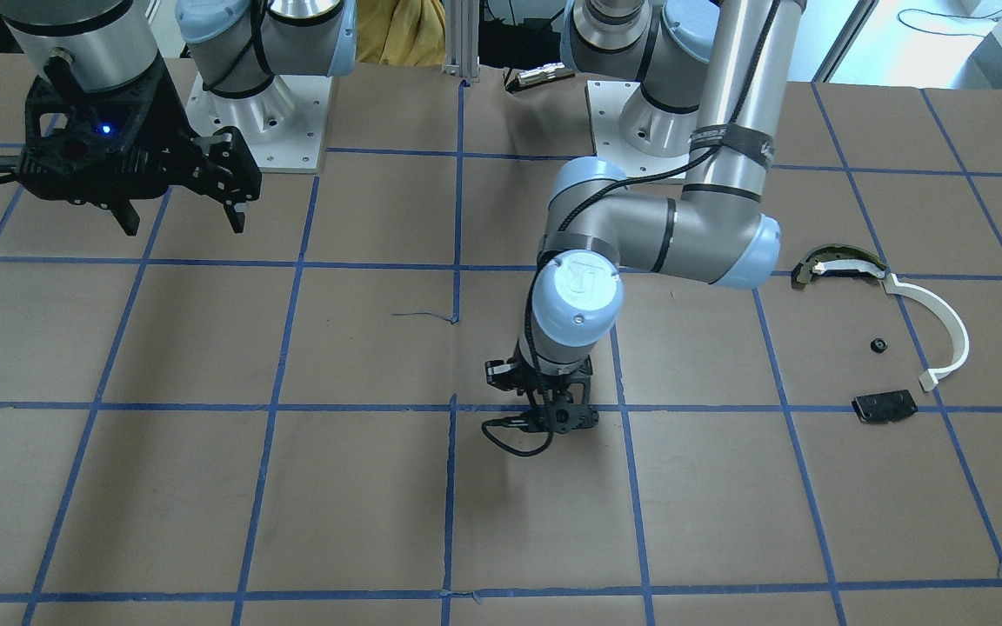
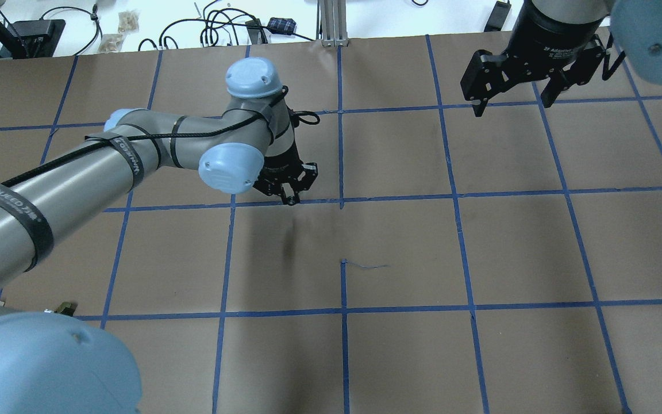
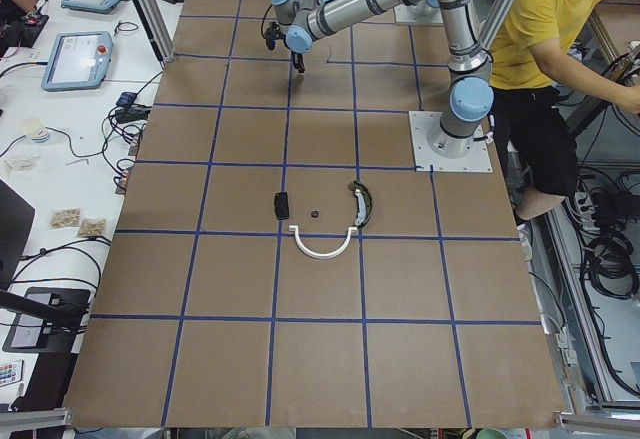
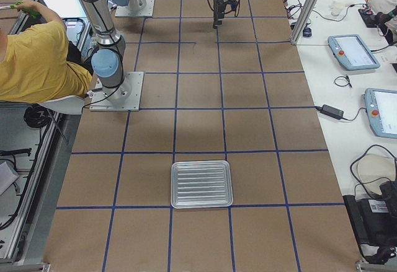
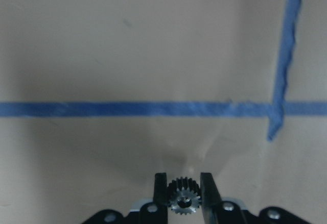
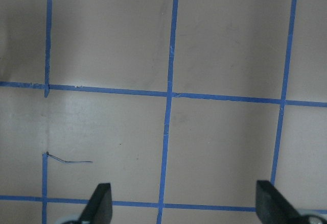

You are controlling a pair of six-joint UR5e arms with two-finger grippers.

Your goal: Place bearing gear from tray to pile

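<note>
A small toothed metal bearing gear point(image 5: 184, 198) is pinched between the fingers of my left gripper point(image 5: 183, 177), just above the brown table near a blue tape crossing. That gripper point(image 2: 291, 194) hangs mid-table point(image 1: 553, 419), far from the pile. In the pile lie an olive curved piece point(image 1: 840, 263), a white curved strip point(image 1: 945, 326), a small black round part point(image 1: 878, 344) and a flat black plate point(image 1: 885, 406). The silver tray point(image 4: 201, 184) sits at the table's right end. Well above the table, my right gripper point(image 2: 512, 100) is open and holds nothing point(image 6: 184, 203).
Blue tape lines divide the brown table into squares. A person in a yellow shirt point(image 3: 560, 19) sits behind the arm bases. Tablets and cables point(image 4: 353, 52) lie on the white bench beyond the table's far edge.
</note>
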